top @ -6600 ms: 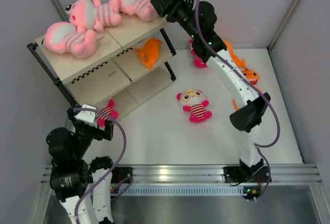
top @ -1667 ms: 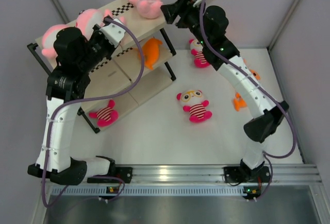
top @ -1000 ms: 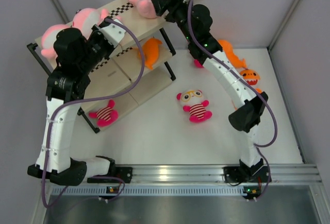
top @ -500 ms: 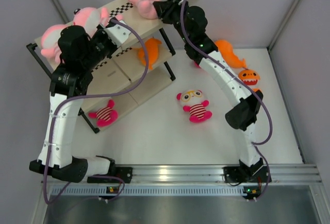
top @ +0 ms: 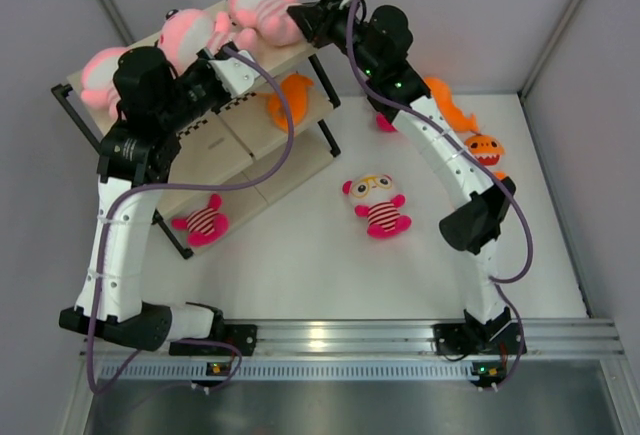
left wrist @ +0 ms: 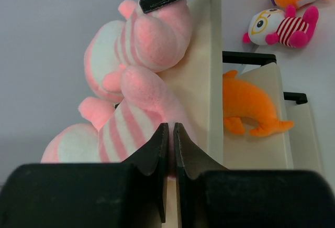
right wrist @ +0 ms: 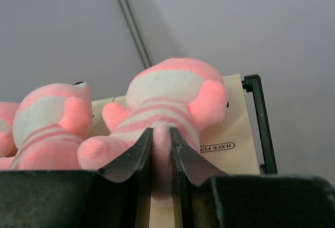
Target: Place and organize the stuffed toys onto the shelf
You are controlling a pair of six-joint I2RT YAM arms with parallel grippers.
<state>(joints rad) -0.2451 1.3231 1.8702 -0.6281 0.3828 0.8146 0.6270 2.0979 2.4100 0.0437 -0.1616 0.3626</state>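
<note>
the left gripper [left wrist: 170, 133], its jaws nearly together, pinches a fold of the middle pink toy [left wrist: 123, 131] on the top board of the shelf [top: 280, 167]. the right gripper [right wrist: 160, 136] is clamped on a limb of the end pink toy [right wrist: 167, 97], which lies beside the middle one at that board's far end. an orange fish [top: 285, 100] sits on the middle tier, and a striped doll [top: 378, 203] lies on the counter [top: 300, 255].

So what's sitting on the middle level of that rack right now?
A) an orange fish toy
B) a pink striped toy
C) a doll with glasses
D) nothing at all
A: the orange fish toy lies on the middle board of the shelf, just under the top board.
</note>
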